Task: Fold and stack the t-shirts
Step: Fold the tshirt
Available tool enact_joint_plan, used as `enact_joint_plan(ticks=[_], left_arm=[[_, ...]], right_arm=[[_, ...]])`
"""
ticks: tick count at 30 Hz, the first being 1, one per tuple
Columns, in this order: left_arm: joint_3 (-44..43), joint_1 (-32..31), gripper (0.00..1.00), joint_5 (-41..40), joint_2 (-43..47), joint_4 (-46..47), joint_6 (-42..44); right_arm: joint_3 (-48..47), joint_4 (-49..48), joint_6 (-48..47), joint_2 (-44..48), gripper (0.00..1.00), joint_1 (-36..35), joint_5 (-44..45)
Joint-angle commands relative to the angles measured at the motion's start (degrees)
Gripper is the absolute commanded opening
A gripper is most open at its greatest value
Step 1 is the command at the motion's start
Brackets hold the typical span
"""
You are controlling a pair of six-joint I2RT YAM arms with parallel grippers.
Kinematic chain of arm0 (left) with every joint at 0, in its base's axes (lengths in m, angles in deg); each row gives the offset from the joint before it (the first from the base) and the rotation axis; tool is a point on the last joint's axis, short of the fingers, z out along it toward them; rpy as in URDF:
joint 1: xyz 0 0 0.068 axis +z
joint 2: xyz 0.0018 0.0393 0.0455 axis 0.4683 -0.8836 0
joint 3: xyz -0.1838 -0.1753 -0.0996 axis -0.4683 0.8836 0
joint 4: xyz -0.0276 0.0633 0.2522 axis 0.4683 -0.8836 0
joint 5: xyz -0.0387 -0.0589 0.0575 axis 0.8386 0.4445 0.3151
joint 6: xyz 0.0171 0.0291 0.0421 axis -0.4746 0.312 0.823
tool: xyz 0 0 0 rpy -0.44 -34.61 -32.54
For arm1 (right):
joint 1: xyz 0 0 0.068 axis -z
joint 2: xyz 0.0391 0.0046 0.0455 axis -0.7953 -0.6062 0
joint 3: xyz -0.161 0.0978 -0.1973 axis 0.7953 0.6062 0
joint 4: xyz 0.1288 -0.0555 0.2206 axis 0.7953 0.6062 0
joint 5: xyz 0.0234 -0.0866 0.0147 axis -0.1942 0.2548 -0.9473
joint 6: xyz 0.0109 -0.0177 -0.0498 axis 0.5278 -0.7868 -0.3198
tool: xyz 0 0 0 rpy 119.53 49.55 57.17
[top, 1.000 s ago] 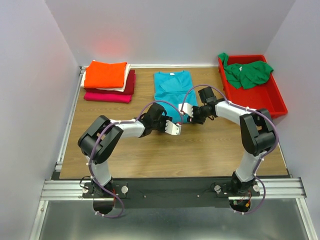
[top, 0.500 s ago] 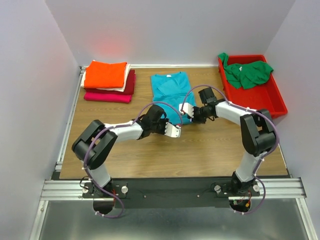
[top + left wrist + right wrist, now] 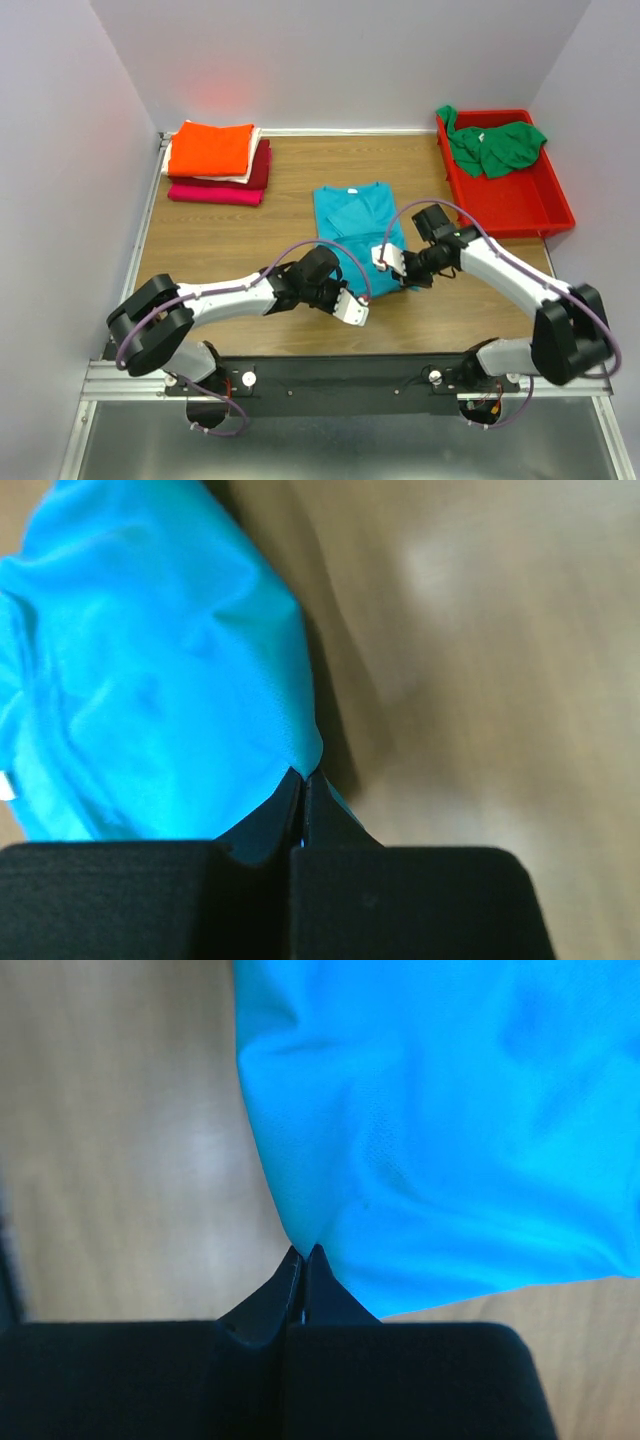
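Note:
The teal t-shirt (image 3: 358, 222) lies lengthwise in the middle of the table, collar toward the back. My left gripper (image 3: 343, 297) is shut on its near left corner; the left wrist view shows the teal cloth (image 3: 160, 680) pinched at the fingertips. My right gripper (image 3: 393, 262) is shut on its near right corner, with the teal cloth (image 3: 450, 1120) pinched at the tips. A green t-shirt (image 3: 495, 143) lies crumpled in the red bin (image 3: 540, 205). Folded orange (image 3: 210, 146), white, dark red and magenta shirts are stacked at the back left.
The red bin stands at the back right against the wall. The folded stack sits at the back left corner. White walls close in the table on three sides. Bare wood (image 3: 230, 240) lies left of the teal shirt.
Both grippers have pulled back toward the near edge, dragging the teal t-shirt with them away from the back wall. The stack and the bin have not moved.

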Motion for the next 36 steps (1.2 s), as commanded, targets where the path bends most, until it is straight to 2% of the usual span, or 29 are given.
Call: enact_joint_plan(ticks=[1,9,14,19,22,28,31,32,35,36], left_arm=[[2.4,-3.0,0.00,3.8,4.7,-3.9,-4.5],[4.8,-6.2,0.00,5.3,10.1,-4.9,-8.5],[5.0,-6.3,0.00,4.3,13.1,-5.0,-8.8],[3.5,-6.0,0.00,0.7,15.7,-5.2,-4.9],[1.1,-3.2,0.00,-1.6,16.4,-4.5,-1.8],[-9.3,10.6,0.00,0.2,12.6,3.0,5.5],[-15.2,16.2,0.00,2.1,6.0,6.3,8.1],[-16.8,17.5,0.00,2.6,1.5,6.8,8.4],[-23.3,21.5,0.00,4.0,-6.2,9.0,7.1],[-24.9,22.0,0.00,3.8,-11.1,9.8,6.2]], right_arm=[[5.0,8.8,1.5,9.9,0.00,-0.4,-4.6],[8.8,13.0,3.4,17.5,0.00,-0.7,-4.3],[7.2,13.5,5.0,19.5,0.00,-0.7,-4.0],[1.9,11.9,8.0,18.6,0.01,-0.6,-1.2],[-3.7,8.2,9.9,16.6,0.01,-0.6,2.9],[-18.3,1.0,13.2,6.2,0.00,0.8,8.7],[-24.4,-3.6,14.3,0.3,0.01,2.1,11.8],[-25.8,-4.9,14.6,-4.4,0.01,3.1,12.4],[-30.9,-9.9,16.3,-11.4,0.00,4.6,13.6],[-32.1,-11.3,17.0,-16.3,0.00,5.4,14.0]])
